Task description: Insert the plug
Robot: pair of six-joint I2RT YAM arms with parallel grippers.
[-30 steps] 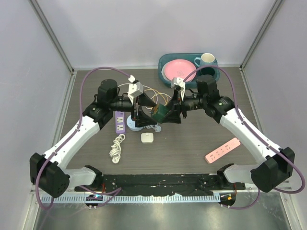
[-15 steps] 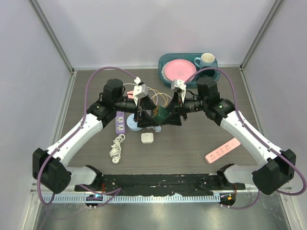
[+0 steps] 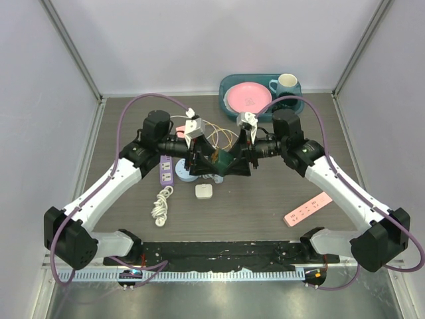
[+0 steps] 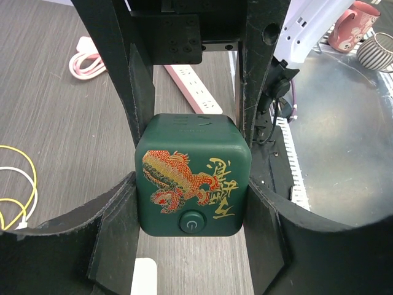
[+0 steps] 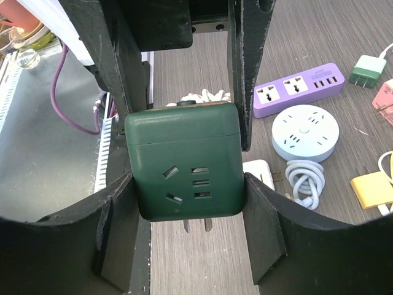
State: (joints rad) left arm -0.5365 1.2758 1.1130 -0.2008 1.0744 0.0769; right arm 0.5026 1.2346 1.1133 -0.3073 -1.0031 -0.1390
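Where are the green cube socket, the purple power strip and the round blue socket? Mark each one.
green cube socket [image 5: 184, 163]: right wrist view, its outlet face.
purple power strip [image 5: 299, 89]: right wrist view, its top middle.
round blue socket [image 5: 305, 130]: right wrist view, its top centre.

Grey wood tbl [image 3: 265, 199], white walls [image 3: 199, 40].

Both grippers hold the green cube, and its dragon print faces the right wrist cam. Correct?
No. The right wrist view shows the socket face of the cube; the dragon print shows in the left wrist view. The left gripper and right gripper do both hold the cube.
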